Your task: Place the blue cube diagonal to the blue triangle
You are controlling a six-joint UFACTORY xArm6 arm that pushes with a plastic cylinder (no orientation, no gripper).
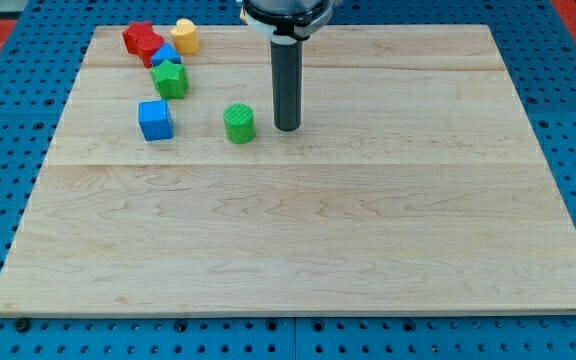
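Note:
The blue cube (155,119) sits on the wooden board toward the view's upper left. The blue triangle (165,55) lies above it, partly hidden between the red block (142,42) and the green star-shaped block (170,79). My tip (286,127) touches the board to the right of the green cylinder (239,124), well to the right of the blue cube and not touching any block.
A yellow block (185,36) sits near the board's top edge, right of the red block. The wooden board (308,230) lies on a blue perforated table. The arm's mount hangs over the board's top edge.

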